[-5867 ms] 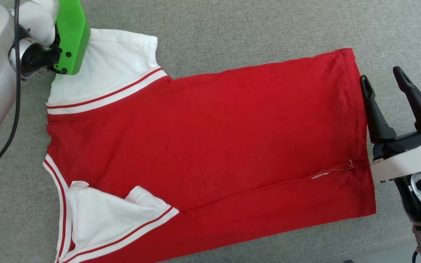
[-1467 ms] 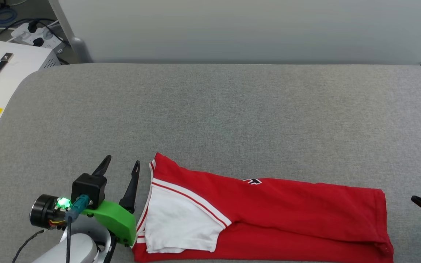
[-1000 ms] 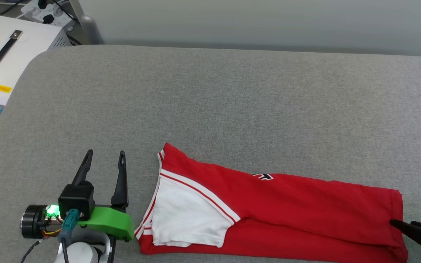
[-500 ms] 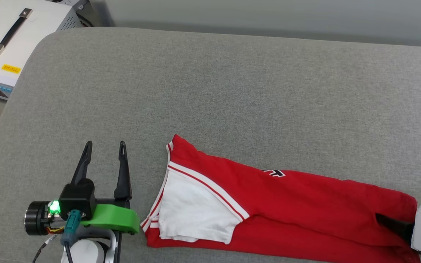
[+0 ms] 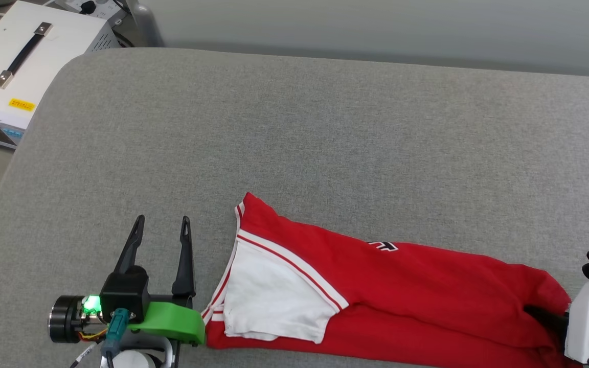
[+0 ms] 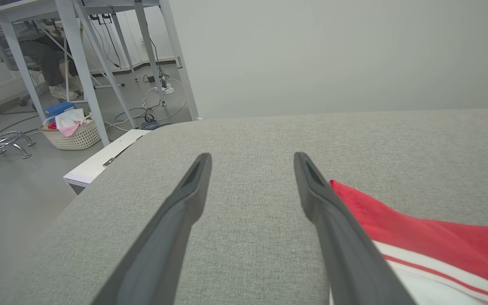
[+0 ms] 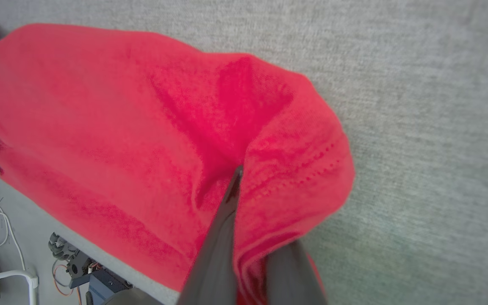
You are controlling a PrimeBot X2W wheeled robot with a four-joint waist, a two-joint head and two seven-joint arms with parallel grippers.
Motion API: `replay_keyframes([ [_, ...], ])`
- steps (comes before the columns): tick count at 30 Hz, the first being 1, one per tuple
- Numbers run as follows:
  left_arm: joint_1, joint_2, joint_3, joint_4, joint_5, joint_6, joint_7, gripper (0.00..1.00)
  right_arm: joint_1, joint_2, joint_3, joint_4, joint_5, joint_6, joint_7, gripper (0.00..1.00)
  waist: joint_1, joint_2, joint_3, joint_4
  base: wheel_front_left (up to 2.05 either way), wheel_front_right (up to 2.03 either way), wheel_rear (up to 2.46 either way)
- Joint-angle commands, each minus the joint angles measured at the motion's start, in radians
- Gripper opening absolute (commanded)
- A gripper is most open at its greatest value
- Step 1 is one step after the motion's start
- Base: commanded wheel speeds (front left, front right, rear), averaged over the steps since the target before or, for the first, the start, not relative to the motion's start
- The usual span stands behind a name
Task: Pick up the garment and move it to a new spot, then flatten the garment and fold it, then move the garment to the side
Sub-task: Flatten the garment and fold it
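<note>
right gripper clamped on the garment's hem end

a grey padded surface (image 5: pixel 325 128) spans the head view, with a pale wall behind it. the garment (image 5: pixel 402 286), a red jersey t-shirt folded into a long narrow band, lies along the near edge of that surface, running left to right. its white sleeve (image 5: pixel 274 301), edged with red-and-white striped trim, lies on top at the left end, and a scrap of black-and-white print (image 5: pixel 382 246) peeks out along the far fold. off the surface's far left corner stands a white case (image 5: pixel 28 56) with a black handle. the left gripper (image 5: pixel 162 222) sits just beside the sleeve end, its fingers spread wide with nothing between them, over bare grey cloth. the right gripper (image 5: pixel 545 314) is closed on the hem end, with red fabric bunched up between its fingers (image 7: pixel 223 237).
</note>
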Motion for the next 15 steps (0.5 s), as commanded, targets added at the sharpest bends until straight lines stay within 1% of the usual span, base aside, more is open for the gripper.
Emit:
replay_keyframes([
  [1,0.022,-0.009,0.009,0.003,0.016,-0.008,-0.006,1.0,0.009,0.002,0.011,0.012,0.009,0.001,-0.006,0.0,0.0,0.0,-0.014,-0.01,0.0,0.0,0.0],
  [7,0.044,-0.027,0.035,0.012,0.041,-0.028,-0.006,1.0,0.01,-0.057,-0.035,0.05,-0.005,0.001,-0.061,0.0,0.0,0.0,-0.044,-0.024,0.0,0.0,0.0],
  [15,0.058,-0.036,0.05,0.017,0.069,-0.051,-0.006,1.0,0.002,-0.124,-0.093,0.172,-0.026,0.001,-0.089,0.0,0.0,0.0,-0.073,-0.031,0.0,0.0,0.0],
])
